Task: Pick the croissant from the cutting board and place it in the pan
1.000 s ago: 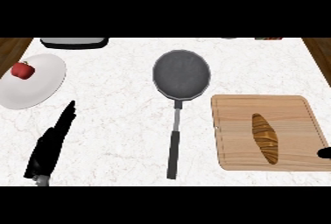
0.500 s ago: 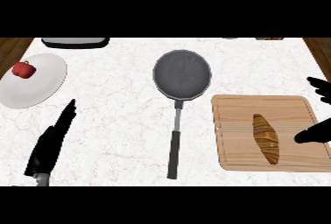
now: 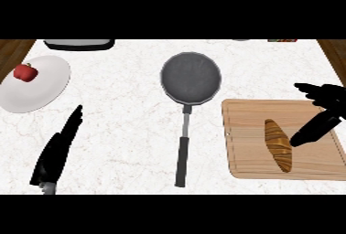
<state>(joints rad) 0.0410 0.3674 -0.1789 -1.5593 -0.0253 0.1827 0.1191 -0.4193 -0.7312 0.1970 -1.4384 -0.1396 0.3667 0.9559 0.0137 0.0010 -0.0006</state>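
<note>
The croissant [image 3: 278,145] lies on the wooden cutting board [image 3: 246,137], which sits on the white marbled bench [image 3: 128,114] at about 4 o'clock in the head view. It lies lengthwise, one tip pointing to 12 o'clock and the other to 6, at about the board's middle.

The right hand [image 3: 323,122] is over the board's 3 o'clock edge. It is open, with its fingers spread out toward 9 o'clock and its thumb angled down toward the croissant. The thumb tip is just beside the croissant, and the hand has hold of nothing.

The dark pan [image 3: 191,77] rests near the middle of the bench, at 10 o'clock from the board. Its bowl is toward 12 o'clock and its long handle runs straight toward 6.

The left hand [image 3: 57,151] rests at 8 o'clock with straight fingers pointing toward 12, holding nothing.

At 10 o'clock a white plate [image 3: 40,91] carries a small red item [image 3: 25,72]. A grey object [image 3: 79,44] shows at the 12 o'clock edge.
</note>
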